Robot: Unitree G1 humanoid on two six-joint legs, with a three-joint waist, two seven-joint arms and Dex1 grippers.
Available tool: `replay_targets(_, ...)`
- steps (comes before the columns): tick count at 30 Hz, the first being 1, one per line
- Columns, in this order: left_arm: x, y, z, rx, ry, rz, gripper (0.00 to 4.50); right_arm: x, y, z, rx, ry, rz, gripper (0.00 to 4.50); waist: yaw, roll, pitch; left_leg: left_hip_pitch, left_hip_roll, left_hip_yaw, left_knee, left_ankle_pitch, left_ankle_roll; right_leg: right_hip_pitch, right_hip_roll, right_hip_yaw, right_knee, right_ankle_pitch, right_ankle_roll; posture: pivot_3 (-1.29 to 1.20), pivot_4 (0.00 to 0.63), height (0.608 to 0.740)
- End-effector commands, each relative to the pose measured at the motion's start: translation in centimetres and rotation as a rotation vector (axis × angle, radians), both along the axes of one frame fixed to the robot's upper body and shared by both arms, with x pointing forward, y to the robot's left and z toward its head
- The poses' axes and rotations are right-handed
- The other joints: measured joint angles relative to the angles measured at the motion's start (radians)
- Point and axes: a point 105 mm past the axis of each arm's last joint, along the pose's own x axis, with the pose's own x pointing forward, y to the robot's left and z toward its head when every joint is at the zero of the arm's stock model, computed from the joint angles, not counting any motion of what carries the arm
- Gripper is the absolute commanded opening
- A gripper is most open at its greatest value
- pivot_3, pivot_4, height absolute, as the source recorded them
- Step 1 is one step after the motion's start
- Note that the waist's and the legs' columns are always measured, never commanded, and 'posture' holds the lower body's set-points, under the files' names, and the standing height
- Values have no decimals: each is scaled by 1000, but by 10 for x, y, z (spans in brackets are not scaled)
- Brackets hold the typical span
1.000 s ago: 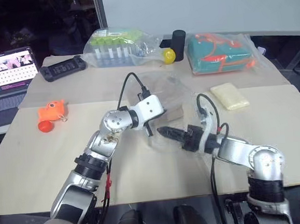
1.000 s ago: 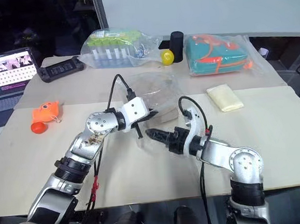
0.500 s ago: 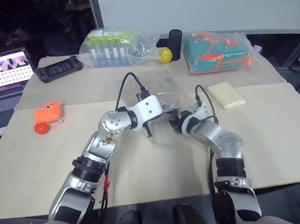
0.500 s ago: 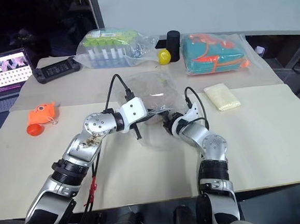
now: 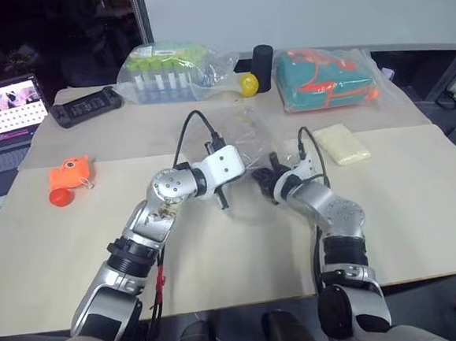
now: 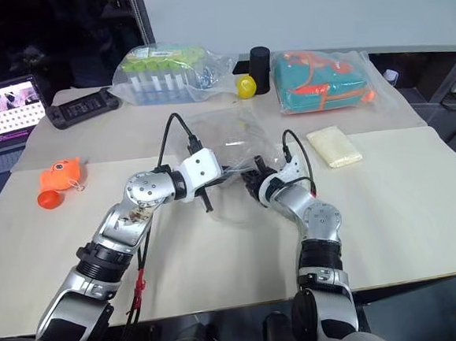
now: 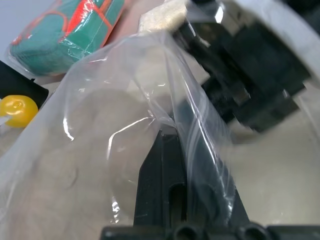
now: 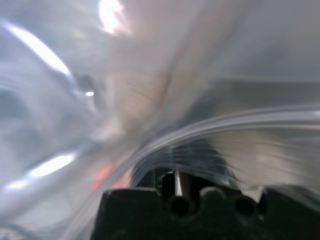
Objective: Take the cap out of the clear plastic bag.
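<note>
Both arms meet mid-table over the clear bag [image 5: 245,141]. The left gripper [image 5: 242,172] is closed, its fingers [image 7: 167,185] clamping a fold of the film, so the near edge of the bag is lifted off the table [image 5: 420,203]. The right gripper [image 5: 262,180] sits right against it, tip to tip, and its black fingers are pressed together with the plastic wrapped over them. What they have between them I cannot tell; the right wrist view is a blur of glossy film with a tan smear [image 8: 135,95] behind it. That tan patch looks like the cap, inside the bag and beyond the right fingertips, though its shape is not readable.

Around the action: a cream block [image 5: 344,144] lies just right of the right arm. Along the far edge, a bag of green-topped tubes [image 5: 168,64], a yellow ball [image 5: 247,83] beside a black cylinder [image 5: 263,59], and a teal-and-orange bundle [image 5: 327,77] in its own bag. Off to the left, an orange toy [image 5: 69,173], a black handheld device [image 5: 89,107], and a lit laptop [image 5: 6,105].
</note>
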Motion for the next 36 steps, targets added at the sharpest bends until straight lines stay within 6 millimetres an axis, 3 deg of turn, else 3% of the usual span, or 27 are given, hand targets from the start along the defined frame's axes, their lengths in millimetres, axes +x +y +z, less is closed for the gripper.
replay_targets(1, 3, 2, 7, 8, -46, 6, 0, -15, 2, 9, -76, -35, 77, 42, 0, 0, 0, 0, 0, 0, 0, 0, 0, 0, 0, 0, 0, 0, 0, 0, 150, 740)
replay_targets(5, 6, 4, 6, 10, -50, 14, 0, -48, -2, 15, -158, -89, 213, 42, 2, 0, 0, -3, 0, -1, 0, 0, 0, -1, -1, -1, 0, 0, 0, 0, 150, 740)
replay_targets(9, 7, 5, 3, 13, -50, 14, 0, -79, -15, 5, -305, -41, 331, 42, 2, 0, 0, -3, -1, -2, 0, 0, 0, 0, -2, -1, -2, 0, 1, 0, 150, 740)
replay_targets(14, 8, -4, 1, -1, -45, -8, 0, -118, -26, 27, -304, -159, 424, 42, 3, 0, 0, -3, -1, -1, 0, 0, 0, 1, -1, -1, -3, 0, 1, 0, 150, 740)
replay_targets(20, 8, -6, -3, 10, -39, -31, 0, -193, -51, 51, -483, -361, 838, 42, 6, 0, 0, -5, -2, -2, 2, -1, 3, 1, -2, -1, -7, 0, 3, 0, 150, 740)
replay_targets(23, 11, -1, -4, 18, -42, -24, 0, -212, -63, 70, -467, -396, 938, 42, 8, 0, 0, -4, -2, -2, 2, -2, 4, 2, -1, -1, -6, 0, 3, 0, 150, 740)
replay_targets(27, 12, 4, -5, 24, -45, -14, 0, -213, -77, 87, -464, -410, 935, 42, 10, -1, -1, -3, -2, -2, 4, -2, 4, 4, 0, -1, -6, 0, 3, 0, 150, 740)
replay_targets(31, 12, 6, -5, 24, -46, -11, 0, -201, -81, 85, -387, -408, 870, 42, 19, -2, -1, -3, -2, -1, 4, -2, 4, 3, 0, -1, -6, 1, 3, 0, 150, 740)
replay_targets(33, 11, 6, -6, 23, -47, -10, 0, -185, -82, 82, -342, -419, 793, 42, 22, -2, -1, -4, -1, -1, 4, -2, 4, 3, 1, -1, -6, 0, 3, 0, 150, 740)
replay_targets(36, 9, 4, -6, 21, -46, -11, 0, -135, -77, 52, -330, -285, 573, 42, 20, -4, -1, -3, -1, -1, 5, -2, 4, 3, 1, 0, -6, 1, 3, 0, 150, 740)
